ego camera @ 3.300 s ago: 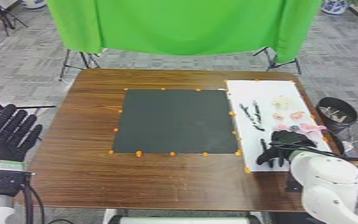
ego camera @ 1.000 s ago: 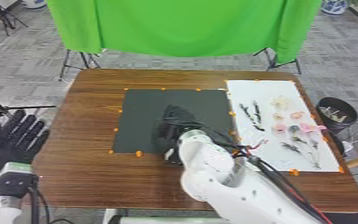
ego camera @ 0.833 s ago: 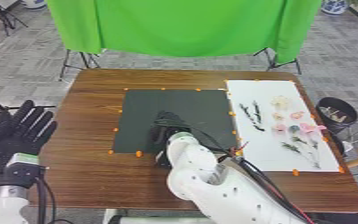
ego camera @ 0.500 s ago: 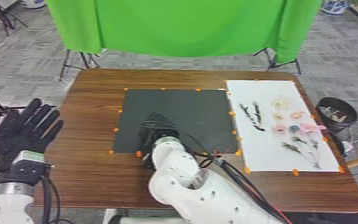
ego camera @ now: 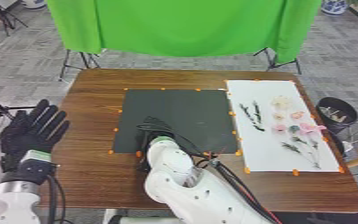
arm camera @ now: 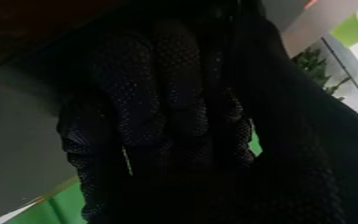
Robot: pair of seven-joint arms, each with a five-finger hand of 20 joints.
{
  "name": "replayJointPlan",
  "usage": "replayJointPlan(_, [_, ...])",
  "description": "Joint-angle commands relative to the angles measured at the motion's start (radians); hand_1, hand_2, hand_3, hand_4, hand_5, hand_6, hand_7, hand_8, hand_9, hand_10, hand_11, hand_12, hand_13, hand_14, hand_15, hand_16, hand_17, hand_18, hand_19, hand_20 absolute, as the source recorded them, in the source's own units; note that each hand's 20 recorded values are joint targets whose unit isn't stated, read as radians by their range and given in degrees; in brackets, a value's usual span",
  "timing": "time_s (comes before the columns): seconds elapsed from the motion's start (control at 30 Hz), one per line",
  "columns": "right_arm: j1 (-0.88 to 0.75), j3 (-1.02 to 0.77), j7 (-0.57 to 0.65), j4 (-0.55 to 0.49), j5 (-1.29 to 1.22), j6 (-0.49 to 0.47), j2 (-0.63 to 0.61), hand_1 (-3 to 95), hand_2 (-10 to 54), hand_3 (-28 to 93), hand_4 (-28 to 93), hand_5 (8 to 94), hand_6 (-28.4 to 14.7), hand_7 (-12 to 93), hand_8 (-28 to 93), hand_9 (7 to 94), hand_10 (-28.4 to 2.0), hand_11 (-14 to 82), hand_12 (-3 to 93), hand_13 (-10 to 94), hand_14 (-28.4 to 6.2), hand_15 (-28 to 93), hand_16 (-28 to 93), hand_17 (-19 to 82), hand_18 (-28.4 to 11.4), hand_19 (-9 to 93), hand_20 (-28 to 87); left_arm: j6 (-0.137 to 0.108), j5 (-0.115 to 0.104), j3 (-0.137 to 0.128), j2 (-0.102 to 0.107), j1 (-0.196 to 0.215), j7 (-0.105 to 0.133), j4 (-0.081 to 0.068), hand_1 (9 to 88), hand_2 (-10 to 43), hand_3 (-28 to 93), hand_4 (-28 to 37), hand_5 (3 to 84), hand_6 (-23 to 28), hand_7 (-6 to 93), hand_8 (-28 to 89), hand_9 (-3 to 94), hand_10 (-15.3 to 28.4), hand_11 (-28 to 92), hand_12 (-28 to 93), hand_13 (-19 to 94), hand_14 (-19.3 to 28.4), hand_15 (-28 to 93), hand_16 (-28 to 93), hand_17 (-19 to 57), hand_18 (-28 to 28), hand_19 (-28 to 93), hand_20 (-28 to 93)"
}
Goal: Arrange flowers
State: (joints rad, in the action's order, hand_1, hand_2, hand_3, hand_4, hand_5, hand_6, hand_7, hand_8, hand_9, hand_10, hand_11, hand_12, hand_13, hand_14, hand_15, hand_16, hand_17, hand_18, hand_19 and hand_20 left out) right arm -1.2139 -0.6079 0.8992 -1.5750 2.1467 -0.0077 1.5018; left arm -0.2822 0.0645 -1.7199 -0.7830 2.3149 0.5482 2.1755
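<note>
Right of robot hand (ego camera: 155,131) — flowers (ego camera: 310,128)

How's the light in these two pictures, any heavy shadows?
Head view: fairly even light across the brown wooden table, with the flat white rectangular sheet brightest on it; right wrist view: the black-gloved right hand in deep shadow, background much brighter.
</note>
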Motion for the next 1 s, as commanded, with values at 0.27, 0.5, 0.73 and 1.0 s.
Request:
replayJointPlan(0.27, [-0.011,0.017,-0.016,-0.045,0.036,-0.002,-0.026,38.2,-9.5,74,-18,69.4,-4.1,47,16,80.0,-17.0,38.2,27.7,75,-15.4,54,26,39,-28.1,91,24,0.005,-0.008,-0.025,-0.011,0.024,0.002,-0.001,27.9,9.4,73,-28.3,41.0,8.8,12.2,-8,33.2,15.2,16,11,23,16.0,31,-6,-6.6,14.7,38,6])
replayJointPlan(0.5, [0.009,0.022,-0.082,-0.101,0.101,-0.051,-0.061,30.4,-9.5,77,-19,68.7,-6.7,43,-10,76.8,-18.7,34.3,25.5,71,-16.6,52,23,37,-28.0,88,23,-0.021,0.069,-0.029,-0.011,0.028,-0.005,-0.003,27.8,9.1,73,-28.3,40.7,8.8,12.3,-8,32.7,15.2,16,11,22,16.1,32,-6,-6.7,14.8,38,6])
replayJointPlan(0.73, [0.029,0.010,-0.077,-0.136,0.117,-0.069,-0.090,28.3,-9.5,75,-19,67.7,-7.7,38,-11,75.4,-19.6,31.3,24.4,70,-17.3,50,22,36,-28.1,87,23,-0.007,0.053,-0.039,-0.008,0.051,0.010,0.003,27.6,9.2,73,-28.3,40.6,9.0,12.4,-8,32.4,15.3,16,11,22,16.2,32,-6,-6.9,14.8,38,6])
replayJointPlan(1.0, [0.028,-0.026,-0.070,-0.251,0.126,-0.056,-0.200,28.2,-8.4,75,-18,66.9,-8.4,33,-10,74.5,-20.5,29.3,23.8,69,-17.7,49,21,36,-28.3,87,22,0.010,0.036,-0.054,-0.028,0.058,0.008,0.005,27.5,9.3,73,-28.3,40.5,9.0,12.5,-8,32.3,15.3,16,11,22,16.2,32,-6,-7.0,14.9,38,6])
